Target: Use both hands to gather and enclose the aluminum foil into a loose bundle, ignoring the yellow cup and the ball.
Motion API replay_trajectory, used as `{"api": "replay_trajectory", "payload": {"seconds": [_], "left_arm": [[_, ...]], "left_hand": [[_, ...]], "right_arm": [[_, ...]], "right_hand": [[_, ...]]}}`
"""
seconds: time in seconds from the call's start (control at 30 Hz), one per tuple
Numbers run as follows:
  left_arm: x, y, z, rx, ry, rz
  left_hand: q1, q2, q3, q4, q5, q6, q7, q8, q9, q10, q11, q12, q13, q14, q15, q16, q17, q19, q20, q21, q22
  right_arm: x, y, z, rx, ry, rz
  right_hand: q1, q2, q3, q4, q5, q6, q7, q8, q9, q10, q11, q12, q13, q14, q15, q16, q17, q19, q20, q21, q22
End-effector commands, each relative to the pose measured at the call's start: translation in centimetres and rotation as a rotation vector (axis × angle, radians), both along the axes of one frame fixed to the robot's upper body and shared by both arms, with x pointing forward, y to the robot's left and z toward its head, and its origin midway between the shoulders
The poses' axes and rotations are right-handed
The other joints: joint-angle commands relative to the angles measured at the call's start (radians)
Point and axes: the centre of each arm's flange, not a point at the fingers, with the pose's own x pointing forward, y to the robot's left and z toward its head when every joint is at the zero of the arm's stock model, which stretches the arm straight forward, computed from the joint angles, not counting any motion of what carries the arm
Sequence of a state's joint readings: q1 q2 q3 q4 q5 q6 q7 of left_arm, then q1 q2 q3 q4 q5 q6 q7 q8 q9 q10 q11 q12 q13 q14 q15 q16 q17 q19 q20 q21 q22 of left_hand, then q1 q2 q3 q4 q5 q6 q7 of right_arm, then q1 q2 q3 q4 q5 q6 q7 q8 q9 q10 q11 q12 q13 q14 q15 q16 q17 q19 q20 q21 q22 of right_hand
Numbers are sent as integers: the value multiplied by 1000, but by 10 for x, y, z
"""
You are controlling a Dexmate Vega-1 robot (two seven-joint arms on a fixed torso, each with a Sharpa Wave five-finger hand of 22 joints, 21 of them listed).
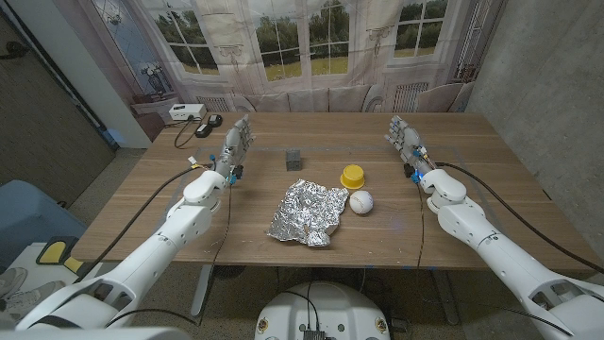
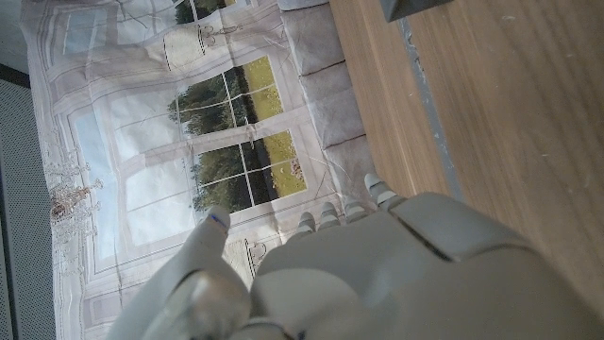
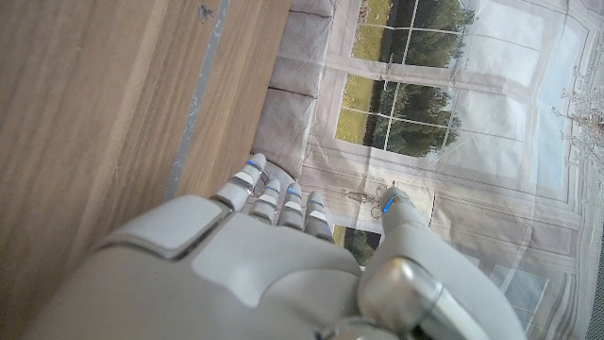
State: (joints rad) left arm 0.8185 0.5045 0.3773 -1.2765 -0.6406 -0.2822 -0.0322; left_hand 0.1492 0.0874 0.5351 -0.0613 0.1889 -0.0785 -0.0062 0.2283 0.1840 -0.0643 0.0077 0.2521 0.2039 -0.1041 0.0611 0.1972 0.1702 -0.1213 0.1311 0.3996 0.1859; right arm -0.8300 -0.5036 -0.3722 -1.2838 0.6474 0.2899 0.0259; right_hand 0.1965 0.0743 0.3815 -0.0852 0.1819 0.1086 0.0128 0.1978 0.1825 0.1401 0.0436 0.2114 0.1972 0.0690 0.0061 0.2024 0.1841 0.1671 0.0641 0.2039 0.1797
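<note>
A crinkled sheet of aluminum foil (image 1: 308, 212) lies spread on the wooden table (image 1: 491, 179), near its front edge at the middle. My left hand (image 1: 236, 145) is raised over the table's left side, well away from the foil, fingers apart and holding nothing. My right hand (image 1: 406, 140) is raised over the right side, also open and empty. In the left wrist view the palm of my left hand (image 2: 406, 274) shows with fingers extended; the right wrist view shows my right hand (image 3: 274, 264) the same way.
A yellow cup (image 1: 353, 177) stands upside down just right of the foil, with a white ball (image 1: 361, 201) beside it. A small dark block (image 1: 294, 161) sits behind the foil. A white box and black devices (image 1: 193, 115) lie at the far left corner.
</note>
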Motion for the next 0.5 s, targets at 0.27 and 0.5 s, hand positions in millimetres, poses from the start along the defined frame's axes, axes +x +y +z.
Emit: {"api": "replay_trajectory", "payload": {"seconds": [0.27,0.5], "left_arm": [[-5,-5,11,215,47,120],[-11,-6,12,313,77,149]], "left_hand": [[68,-102,-19,-98,-15,-81,-48,-32,4,4,14,22,41,105,28,13,17,23,75,-19,14],[102,-149,-34,-106,-6,-22,-31,-14,3,72,9,44,45,210,-8,43,22,102,72,4,18]], "right_arm": [[-3,4,-2,-12,-2,-24],[-7,4,-7,-2,-5,-26]], "right_hand": [[36,-3,1,-40,8,-43,-17,-15,3,-48,-4,-20,10,-18,35,-14,1,-1,30,0,3],[35,-4,0,-41,7,-44,-17,-14,3,-48,-6,-19,10,-20,41,-13,2,-1,32,0,3]]}}
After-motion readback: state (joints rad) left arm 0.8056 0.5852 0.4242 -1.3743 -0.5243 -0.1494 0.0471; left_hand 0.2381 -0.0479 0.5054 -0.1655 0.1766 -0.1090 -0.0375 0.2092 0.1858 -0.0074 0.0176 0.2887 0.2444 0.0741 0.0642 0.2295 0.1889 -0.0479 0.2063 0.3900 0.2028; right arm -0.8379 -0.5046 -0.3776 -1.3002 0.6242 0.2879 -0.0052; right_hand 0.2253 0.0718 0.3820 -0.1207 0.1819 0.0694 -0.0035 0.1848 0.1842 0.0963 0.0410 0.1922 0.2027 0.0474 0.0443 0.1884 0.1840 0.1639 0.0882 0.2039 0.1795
